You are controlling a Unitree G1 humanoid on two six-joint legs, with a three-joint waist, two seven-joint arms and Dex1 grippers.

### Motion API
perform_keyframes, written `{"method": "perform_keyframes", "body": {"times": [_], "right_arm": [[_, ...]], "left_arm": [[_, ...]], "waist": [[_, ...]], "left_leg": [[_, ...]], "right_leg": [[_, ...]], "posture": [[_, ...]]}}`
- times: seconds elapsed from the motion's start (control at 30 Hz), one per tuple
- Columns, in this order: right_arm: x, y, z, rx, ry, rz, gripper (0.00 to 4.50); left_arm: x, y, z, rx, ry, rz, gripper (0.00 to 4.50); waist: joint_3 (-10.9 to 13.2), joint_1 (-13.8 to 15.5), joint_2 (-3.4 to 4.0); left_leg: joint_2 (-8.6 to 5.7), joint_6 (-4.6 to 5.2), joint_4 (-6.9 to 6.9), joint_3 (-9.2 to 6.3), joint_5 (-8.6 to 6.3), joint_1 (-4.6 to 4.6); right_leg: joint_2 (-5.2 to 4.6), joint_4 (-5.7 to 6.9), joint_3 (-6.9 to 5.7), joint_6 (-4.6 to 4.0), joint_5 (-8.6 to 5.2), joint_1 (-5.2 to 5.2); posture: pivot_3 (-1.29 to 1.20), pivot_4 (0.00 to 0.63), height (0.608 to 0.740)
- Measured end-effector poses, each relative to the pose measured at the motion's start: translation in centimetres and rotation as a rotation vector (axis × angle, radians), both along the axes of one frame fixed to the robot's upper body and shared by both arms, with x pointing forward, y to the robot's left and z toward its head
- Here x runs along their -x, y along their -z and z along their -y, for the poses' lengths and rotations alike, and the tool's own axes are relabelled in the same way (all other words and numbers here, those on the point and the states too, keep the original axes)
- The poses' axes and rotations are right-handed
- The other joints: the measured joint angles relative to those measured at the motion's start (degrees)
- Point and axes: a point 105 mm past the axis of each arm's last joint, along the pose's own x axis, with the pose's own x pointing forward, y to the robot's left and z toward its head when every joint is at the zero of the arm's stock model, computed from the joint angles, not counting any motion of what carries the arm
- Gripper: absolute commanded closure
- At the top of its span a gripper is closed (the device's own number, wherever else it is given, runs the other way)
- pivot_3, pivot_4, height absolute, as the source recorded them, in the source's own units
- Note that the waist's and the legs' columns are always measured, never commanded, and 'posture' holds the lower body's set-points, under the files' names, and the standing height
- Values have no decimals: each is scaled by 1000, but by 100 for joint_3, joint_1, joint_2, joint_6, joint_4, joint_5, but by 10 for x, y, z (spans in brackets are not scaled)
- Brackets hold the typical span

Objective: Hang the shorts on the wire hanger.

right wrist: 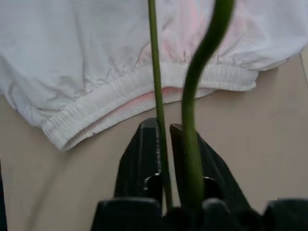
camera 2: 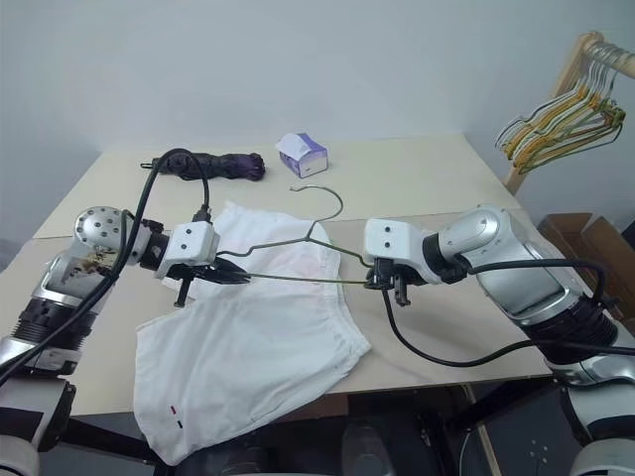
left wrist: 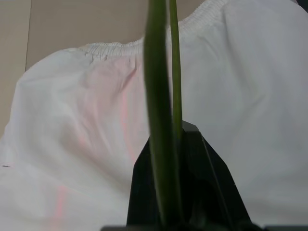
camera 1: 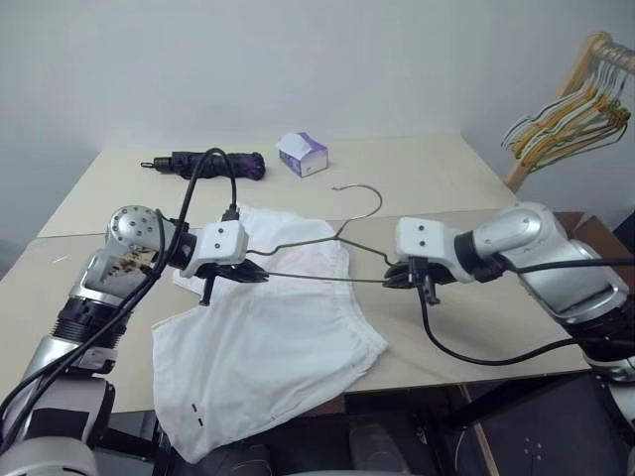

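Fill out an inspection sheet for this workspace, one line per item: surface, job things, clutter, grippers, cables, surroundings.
Surface: beige table, made of two tops with a seam between them.
Job things: shorts lie flat on the near top, one leg over the front edge; wire hanger held above them, not yet threaded through.
Clutter: folded dark umbrella and tissue box on the far top.
Grippers: left gripper shut on the hanger's left end; right gripper shut on its right end.
Cables: black cables loop from both wrists.
Surroundings: bunch of hangers on a wooden rack, cardboard box beneath.
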Motion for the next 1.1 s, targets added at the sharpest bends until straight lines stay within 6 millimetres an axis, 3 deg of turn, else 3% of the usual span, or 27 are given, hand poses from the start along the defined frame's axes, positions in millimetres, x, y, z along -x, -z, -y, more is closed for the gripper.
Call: {"method": "perform_keyframes", "body": {"times": [0.27, 0.5, 0.77, 0.9, 1.1], "right_arm": [[-1, 3, 2, 24, 5, 8, 4475], [7, 8, 3, -3, 6, -19, 4500], [37, 39, 51, -125, 321, -267, 4500], [48, 53, 72, -257, 552, -443, 4500], [72, 75, 84, -422, 790, -761, 4500]], "left_arm": [[-2, -1, 4, 3, 21, 5, 4500], [-1, 0, 6, 37, 57, -21, 2513], [-25, -23, -27, 225, -158, 49, 39], [-20, -36, -38, 376, -236, 41, 39], [15, -36, -33, 424, -153, -105, 39]], "waist": [[0, -82, 0], [0, -61, 0], [-1, -44, -1], [-2, -50, -1], [-3, 69, 0]], "left_leg": [[-1, 0, 8, -1, 0, 2], [-1, 0, 12, -4, 0, 0], [-2, 0, 22, -9, -1, 0], [1, 0, 22, -8, -1, 7], [0, 1, 24, -9, -2, 8]], "right_leg": [[0, 3, 1, 5, 3, 5], [0, 2, -1, 5, 3, 7], [0, 2, -6, 7, 3, 19], [0, 2, -6, 7, 3, 26], [1, 1, -7, 6, 3, 31]], "posture": [[-259, 0, 740], [-261, 0, 740], [-245, 0, 740], [-229, 0, 740], [-208, 0, 740]]}}
